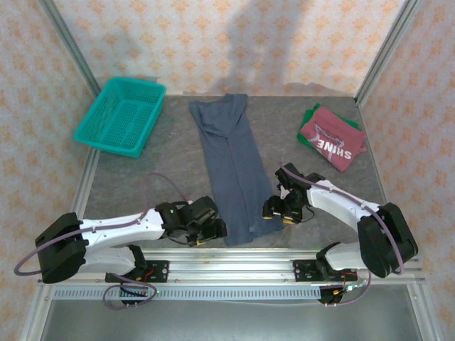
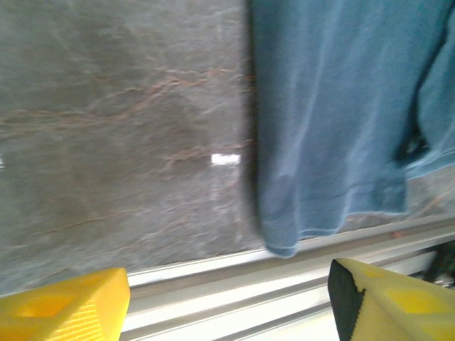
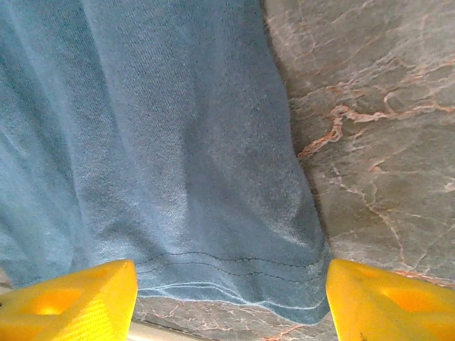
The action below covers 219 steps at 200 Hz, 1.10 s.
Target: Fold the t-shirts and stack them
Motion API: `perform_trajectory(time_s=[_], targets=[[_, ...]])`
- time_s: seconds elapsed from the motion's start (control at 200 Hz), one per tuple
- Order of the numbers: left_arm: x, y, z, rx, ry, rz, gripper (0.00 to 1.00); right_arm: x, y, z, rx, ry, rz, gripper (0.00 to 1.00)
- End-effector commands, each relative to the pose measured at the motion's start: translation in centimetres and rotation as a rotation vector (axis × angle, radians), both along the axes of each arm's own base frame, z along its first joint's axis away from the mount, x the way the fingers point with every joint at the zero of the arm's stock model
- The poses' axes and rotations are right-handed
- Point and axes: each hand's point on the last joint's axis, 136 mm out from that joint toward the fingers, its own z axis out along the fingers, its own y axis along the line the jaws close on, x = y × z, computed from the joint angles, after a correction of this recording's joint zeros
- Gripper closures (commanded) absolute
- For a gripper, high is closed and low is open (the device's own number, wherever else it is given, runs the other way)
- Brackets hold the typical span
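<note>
The slate-blue t-shirt (image 1: 231,167) lies as a long narrow strip down the middle of the table, its hem at the near edge. My left gripper (image 1: 213,231) sits at the hem's left corner; in the left wrist view its yellow fingers (image 2: 64,307) stand wide apart, open (image 2: 227,305), with the shirt's corner (image 2: 284,238) just ahead and the table rail beneath. My right gripper (image 1: 274,209) is at the hem's right corner, open (image 3: 227,302), and the stitched hem (image 3: 227,273) lies between its fingertips. The dark red "SHINE" t-shirt (image 1: 333,138) rests folded on a green t-shirt (image 1: 308,117) at the back right.
A teal mesh basket (image 1: 121,114) stands at the back left. The aluminium rail (image 1: 234,266) runs along the table's near edge, right in front of the hem. Grey marble surface (image 1: 163,163) shows bare between basket and blue shirt.
</note>
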Motion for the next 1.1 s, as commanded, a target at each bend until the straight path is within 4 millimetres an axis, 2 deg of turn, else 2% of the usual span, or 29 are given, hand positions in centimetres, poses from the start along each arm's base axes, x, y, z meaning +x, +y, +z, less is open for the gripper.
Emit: perform_trajectory(time_s=[0.0,0.265,0.385,0.51,0.721,0.881,1.091], targets=[[1.3,-2.4,0.4,-0.114,-0.018,0.105,0.28,0.0,-0.2,-0.3,-0.005,0.000,0.017,0.29],[1.7,-5.2,-1.1,-0.166,0.018,0.094,0.35,-0.1,-1.2,-1.1,-0.067,0.023,-0.009,0.30],[1.1,-5.3,-2.4,-0.137,0.060,0.084,0.41,-0.2,-1.5,-1.7,-0.084,0.031,-0.026,0.30],[1.2,-5.7,-2.8,-0.132,0.063,0.080,0.45,-0.1,-1.7,-1.8,-0.083,0.013,-0.043,0.30],[2.1,-7.4,-4.1,-0.132,0.068,0.084,0.59,-0.4,-1.1,-2.1,-0.043,0.025,-0.040,0.33],[3.2,-9.1,-3.4,-0.122,0.048,0.047,0.61,-0.6,0.0,-2.4,0.033,0.037,-0.051,0.44],[4.6,-11.5,-2.5,-0.112,0.046,-0.002,0.65,-0.6,0.8,-2.3,0.072,0.048,-0.045,0.73]])
